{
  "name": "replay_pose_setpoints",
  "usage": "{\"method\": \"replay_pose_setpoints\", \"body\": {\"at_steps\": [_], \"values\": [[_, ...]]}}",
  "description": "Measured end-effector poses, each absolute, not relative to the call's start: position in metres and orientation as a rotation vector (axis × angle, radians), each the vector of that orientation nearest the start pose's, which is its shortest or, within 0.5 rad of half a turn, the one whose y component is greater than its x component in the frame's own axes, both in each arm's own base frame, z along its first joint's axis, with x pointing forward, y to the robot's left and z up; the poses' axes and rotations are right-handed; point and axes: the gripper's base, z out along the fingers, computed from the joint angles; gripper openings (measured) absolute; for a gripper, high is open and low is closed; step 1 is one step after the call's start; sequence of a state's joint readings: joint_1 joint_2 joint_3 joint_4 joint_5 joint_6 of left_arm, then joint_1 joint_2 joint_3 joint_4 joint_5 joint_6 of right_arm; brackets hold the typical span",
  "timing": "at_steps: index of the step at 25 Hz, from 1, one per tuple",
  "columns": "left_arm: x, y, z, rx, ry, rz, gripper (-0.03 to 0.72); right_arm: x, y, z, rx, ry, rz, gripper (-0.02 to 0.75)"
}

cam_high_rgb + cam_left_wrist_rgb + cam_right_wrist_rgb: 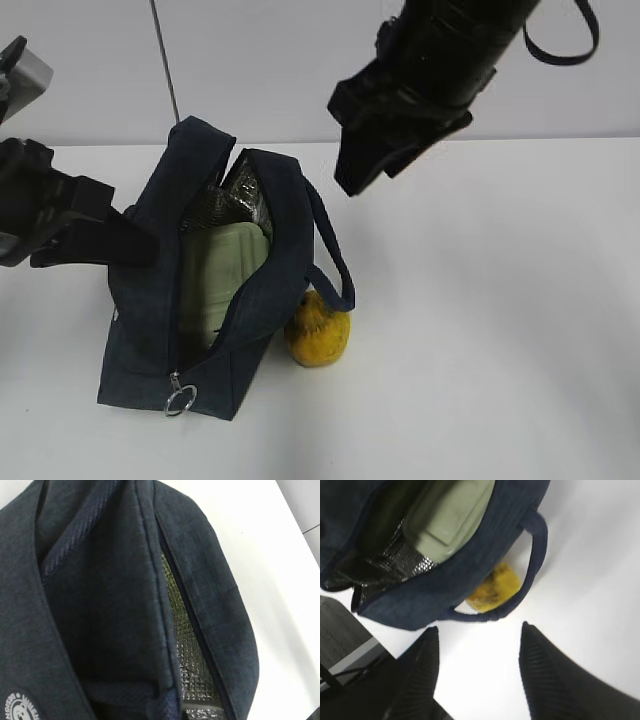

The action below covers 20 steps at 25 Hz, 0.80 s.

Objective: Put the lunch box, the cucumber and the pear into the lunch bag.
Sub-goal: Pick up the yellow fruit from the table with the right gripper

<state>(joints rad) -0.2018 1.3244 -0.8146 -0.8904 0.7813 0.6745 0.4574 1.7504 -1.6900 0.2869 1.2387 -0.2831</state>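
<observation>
The navy lunch bag (135, 340) stands open left of centre, its silvery lining (192, 660) showing. The lunch box (222, 270) with its pale green lid (452, 512) lies inside it. On the table, against the bag's right side under its loop handle (335, 262), sits the yellow pear (318, 333), also seen as the pear (492, 587) in the right wrist view. A dark greenish shape beside the lunch box could be the cucumber; I cannot tell. My left gripper (125, 242) is shut on the bag's left edge. My right gripper (479, 630) hangs open and empty above the table, right of the bag.
A metal ring pull (180, 400) hangs at the bag's near end. A thin rod (165, 60) rises behind the bag. A black strap loop (560, 45) dangles off the right arm. White tabletop (500, 330) spreads to the right and front.
</observation>
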Motion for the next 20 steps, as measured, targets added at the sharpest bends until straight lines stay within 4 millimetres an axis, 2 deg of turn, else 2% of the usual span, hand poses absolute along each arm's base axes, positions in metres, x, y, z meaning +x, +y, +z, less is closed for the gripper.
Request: {"method": "replay_pose_setpoints", "body": {"at_steps": [6, 11, 16, 20], "values": [[0.233, -0.099, 0.260, 0.422, 2.481, -0.836, -0.015, 0.278, 0.165, 0.327, -0.982, 2.682, 0.461, 0.403], [0.233, -0.099, 0.260, 0.422, 2.481, -0.836, -0.015, 0.247, 0.159, 0.308, -1.012, 2.643, 0.585, 0.398], [0.233, -0.099, 0.260, 0.422, 2.481, -0.836, -0.015, 0.231, 0.161, 0.278, -1.019, 2.594, 0.737, 0.396], [0.233, -0.099, 0.260, 0.422, 2.481, -0.836, -0.015, 0.228, 0.161, 0.253, -1.009, 2.521, 0.755, 0.396]]}}
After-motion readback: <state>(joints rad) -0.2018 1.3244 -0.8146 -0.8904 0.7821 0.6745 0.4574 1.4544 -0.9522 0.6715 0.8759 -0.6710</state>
